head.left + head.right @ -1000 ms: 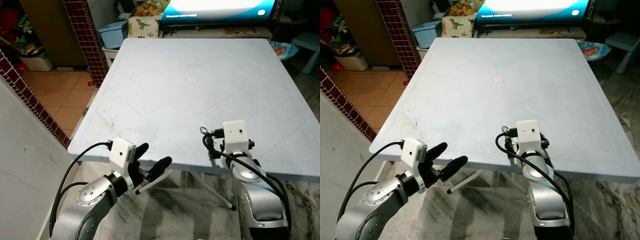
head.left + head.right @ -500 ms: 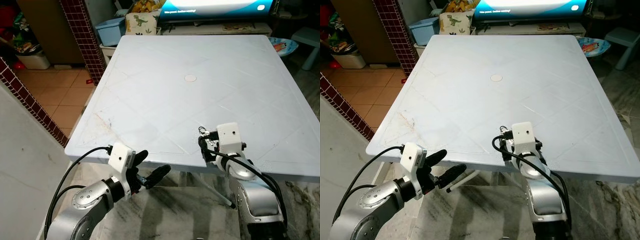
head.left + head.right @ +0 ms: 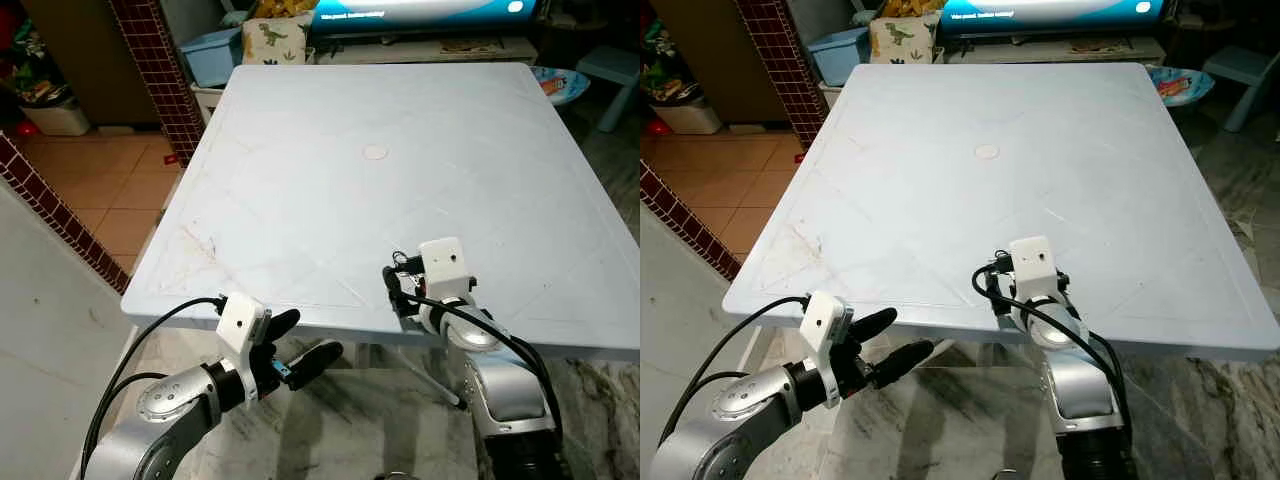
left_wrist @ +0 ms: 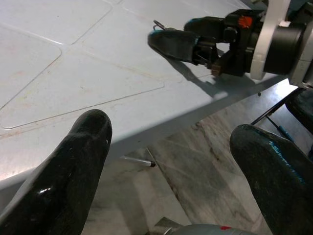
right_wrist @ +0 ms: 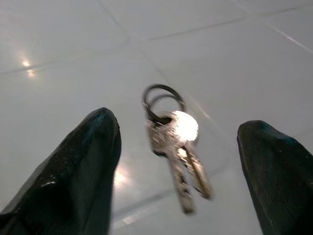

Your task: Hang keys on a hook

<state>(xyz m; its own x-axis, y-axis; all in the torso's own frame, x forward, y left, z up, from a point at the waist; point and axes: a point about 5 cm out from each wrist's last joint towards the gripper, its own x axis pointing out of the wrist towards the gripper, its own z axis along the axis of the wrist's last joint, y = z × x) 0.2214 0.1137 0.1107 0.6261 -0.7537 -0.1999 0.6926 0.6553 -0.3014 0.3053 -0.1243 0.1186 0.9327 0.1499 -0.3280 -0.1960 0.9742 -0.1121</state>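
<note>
White table (image 3: 300, 190), right hand (image 5: 178, 161) spread wide, straddling keys (image 5: 178, 147) (untouched)

Silver keys (image 5: 177, 147) on a pale blue-white worktop (image 3: 330, 190) scored with diagonal lines; black fingers (image 5: 78, 171); orange-tan floor tiles (image 3: 105, 190); dark red mosaic pillar (image 3: 150, 60).

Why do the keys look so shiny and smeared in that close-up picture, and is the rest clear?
Right wrist view: the keys are soft with blur, a bright glare spot on one key's head, and small light reflections on the white table. Left wrist view: sharp, with the right gripper casting a dark shadow on the tabletop. Both eye views: evenly lit and clear.
</note>
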